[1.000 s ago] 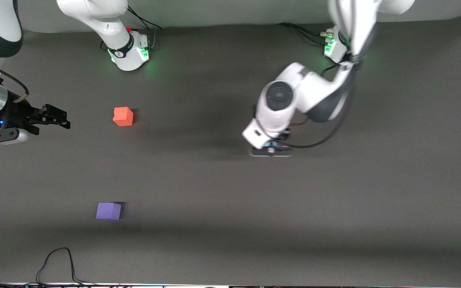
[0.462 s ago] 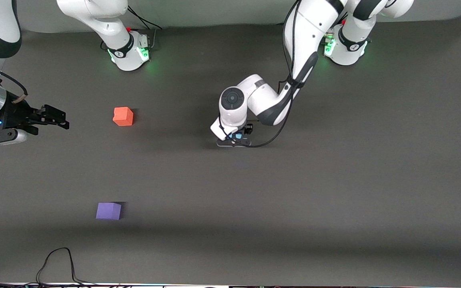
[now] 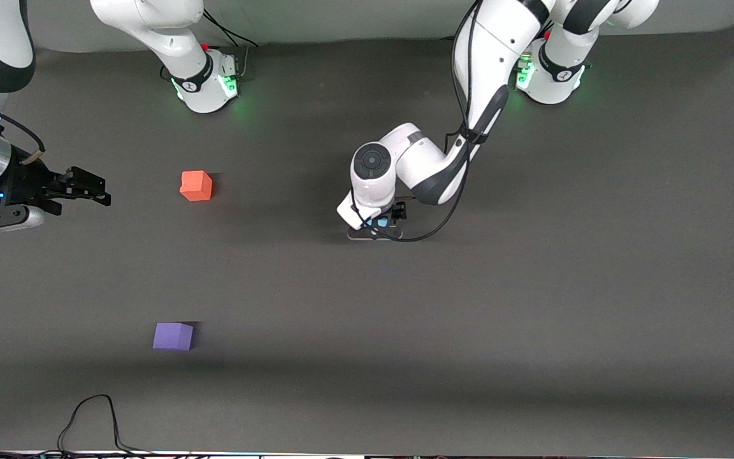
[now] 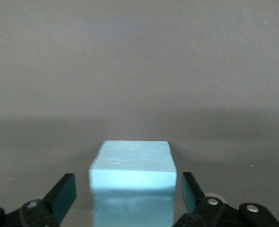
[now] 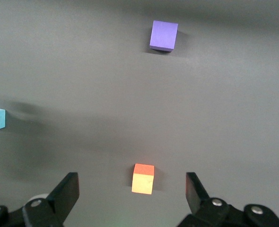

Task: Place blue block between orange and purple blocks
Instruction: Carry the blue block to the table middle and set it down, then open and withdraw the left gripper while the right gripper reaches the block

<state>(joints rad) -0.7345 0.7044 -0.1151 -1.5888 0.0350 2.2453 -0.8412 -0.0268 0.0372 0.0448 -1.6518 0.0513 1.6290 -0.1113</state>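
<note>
A: Quick, what's the left claw (image 4: 129,198) doing?

B: It's low over the middle of the tabletop (image 3: 532,306), fingers (image 4: 64,194) spread apart with a gap on each side of the blue block (image 4: 132,182). So not clamped. The block sits between them, and I'd say it rests on the tabletop, though from across the room only a sliver of blue shows under the wrist.

A: And the targets?

B: Orange block (image 3: 196,185) and purple block (image 3: 173,336) are both toward the right arm's end of the tabletop, well apart from each other, purple nearer the front camera than orange. The blue one is well apart from both and nowhere near the gap between them.

A: Right claw (image 5: 132,189)?

B: Waiting, up in the air at the right arm's end, fingers wide apart, nothing in it (its wrist camera looks down on the orange and purple blocks).

A: Step?

B: My read: a drop-off mid-table, though the goal isn't met yet. Next move likely calls for the left claw to withdraw, leaving the blue block where it is, and the right claw to go and take the orange block.
</note>
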